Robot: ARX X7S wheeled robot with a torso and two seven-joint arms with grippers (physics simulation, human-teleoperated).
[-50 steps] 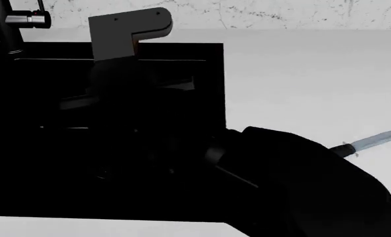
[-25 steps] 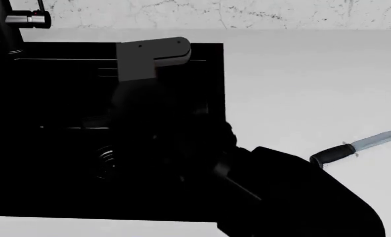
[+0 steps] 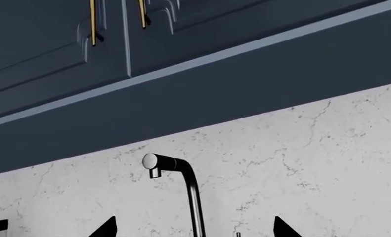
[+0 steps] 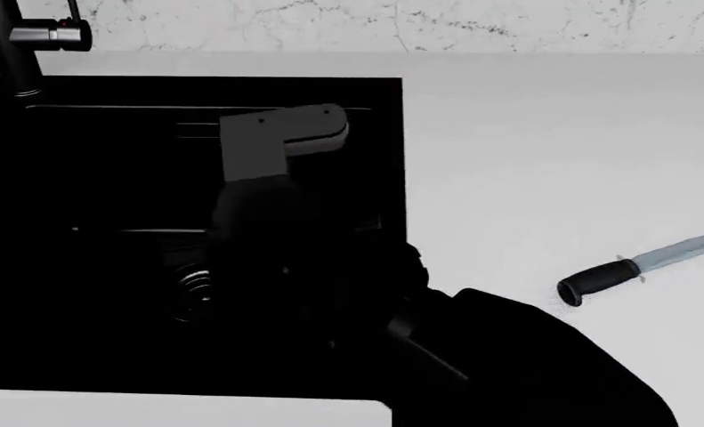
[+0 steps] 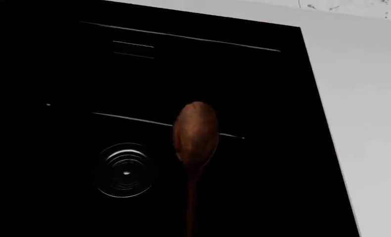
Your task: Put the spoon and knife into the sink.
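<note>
The spoon (image 5: 195, 133) has a reddish-brown oval bowl. It hangs over the black sink (image 5: 268, 84) next to the round ribbed drain (image 5: 124, 170). Its dark handle runs straight back to my right gripper (image 5: 191, 233), which is shut on it; the fingers are lost against the black. In the head view my right arm (image 4: 283, 138) reaches over the sink (image 4: 91, 178) and hides the spoon. The knife (image 4: 636, 265) lies on the white counter to the right of the sink, with a black handle and a silver blade pointing away to the right. My left gripper (image 3: 194, 229) is open and empty, raised toward the wall.
A dark faucet (image 4: 13, 44) stands at the sink's back left corner, and the left wrist view shows this faucet (image 3: 182, 187) against a marbled backsplash under dark blue cabinets (image 3: 116, 44). White counter (image 4: 542, 151) stretches to the right of the sink.
My right arm has swung nearer and slightly right over the sink. Its bulk has come off the knife's handle, which now shows whole, and the drain has come into view. The knife has not moved.
</note>
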